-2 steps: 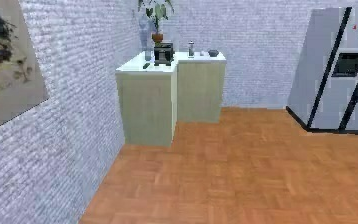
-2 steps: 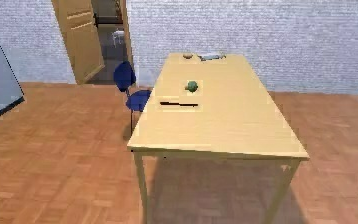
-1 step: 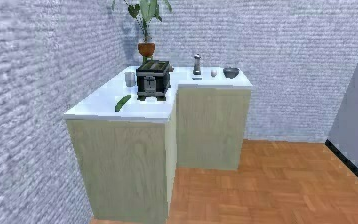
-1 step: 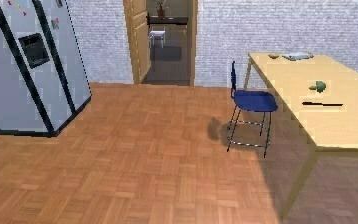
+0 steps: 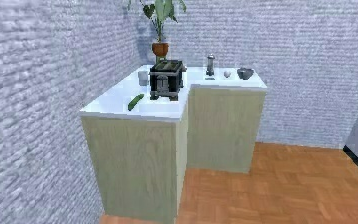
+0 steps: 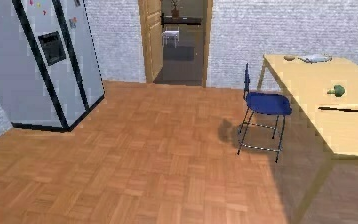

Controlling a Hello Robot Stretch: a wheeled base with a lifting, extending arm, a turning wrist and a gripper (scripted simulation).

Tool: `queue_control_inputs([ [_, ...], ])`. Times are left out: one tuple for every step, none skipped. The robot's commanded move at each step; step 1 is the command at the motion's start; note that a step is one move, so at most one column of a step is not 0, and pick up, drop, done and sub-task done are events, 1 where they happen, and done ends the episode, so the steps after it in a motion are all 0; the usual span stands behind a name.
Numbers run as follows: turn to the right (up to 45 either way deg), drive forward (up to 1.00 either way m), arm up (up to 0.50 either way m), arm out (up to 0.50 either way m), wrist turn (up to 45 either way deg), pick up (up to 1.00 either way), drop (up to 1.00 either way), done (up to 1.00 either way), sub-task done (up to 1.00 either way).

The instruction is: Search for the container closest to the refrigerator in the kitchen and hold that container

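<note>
A grey two-door refrigerator (image 6: 49,60) stands against the wall at the arm side view's left. In the forward view an L-shaped white counter (image 5: 117,103) on pale cabinets carries a small clear cup-like container (image 5: 143,77), a dark boxy appliance (image 5: 166,79), a green oblong thing (image 5: 136,101), a tall dark shaker-like thing (image 5: 210,66), a small white thing (image 5: 227,73) and a dark bowl-like thing (image 5: 245,73).
A potted plant (image 5: 161,22) stands at the counter's back corner. In the arm side view a blue chair (image 6: 262,108) sits beside a light wooden table (image 6: 317,105) holding a few small things. A doorway (image 6: 176,40) opens into another room. Wooden floor lies between.
</note>
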Motion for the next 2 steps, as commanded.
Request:
queue_control_inputs([
  [0.0,0.40,0.00,0.00,0.0,0.00,0.00,0.00,0.00],
  [45.0,0.00,0.00,0.00,0.0,0.00,0.00,0.00,0.00],
])
